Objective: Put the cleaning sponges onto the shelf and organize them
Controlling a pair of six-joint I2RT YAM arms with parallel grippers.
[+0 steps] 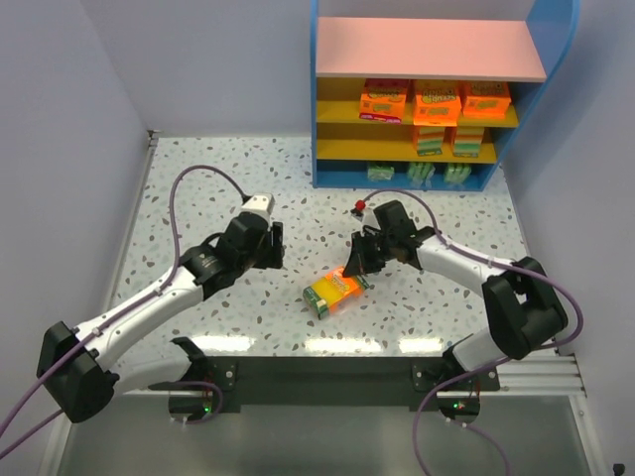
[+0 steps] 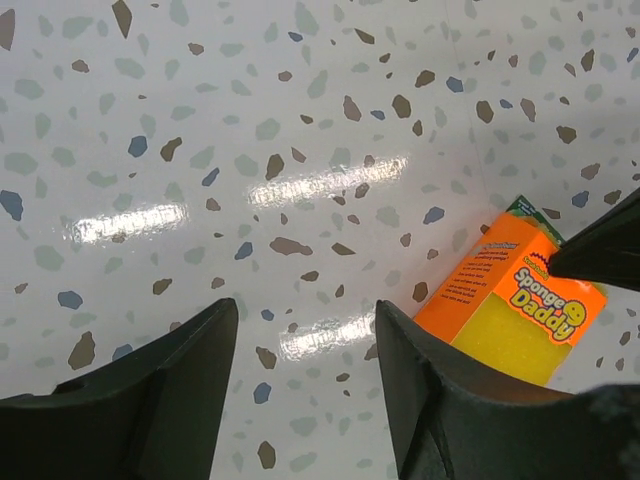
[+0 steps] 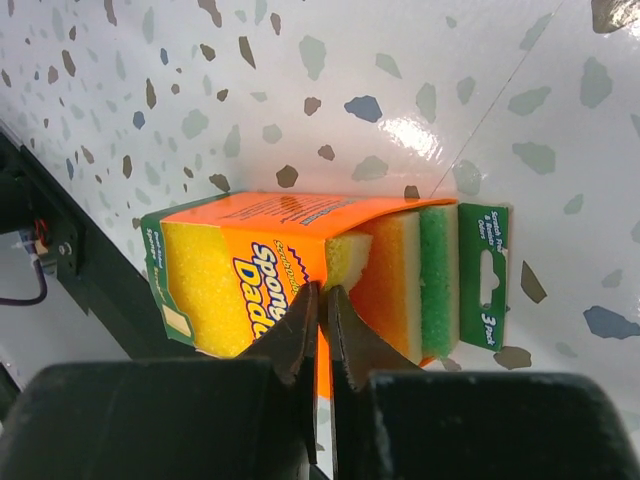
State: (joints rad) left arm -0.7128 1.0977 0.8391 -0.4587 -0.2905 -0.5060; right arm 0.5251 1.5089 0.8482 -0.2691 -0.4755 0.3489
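One orange sponge pack point(image 1: 335, 293) with green ends lies on the speckled table between the arms. My right gripper point(image 1: 360, 270) is at its far right end. In the right wrist view the right gripper point(image 3: 322, 288) is shut, and its tips pinch the edge of the orange sleeve of the pack point(image 3: 230, 265). My left gripper point(image 1: 272, 253) is open and empty over bare table to the left of the pack. The left wrist view shows the open gripper point(image 2: 305, 305) with the pack point(image 2: 510, 300) to its right. The blue-framed shelf point(image 1: 427, 45) stands at the back right.
Several orange packs point(image 1: 437, 101) stand on the shelf's upper yellow tier. Two more point(image 1: 448, 140) are on the tier below, and green-edged ones point(image 1: 437, 175) sit at the bottom. Purple walls close in the left and right sides. A black rail runs along the near table edge point(image 1: 317, 372).
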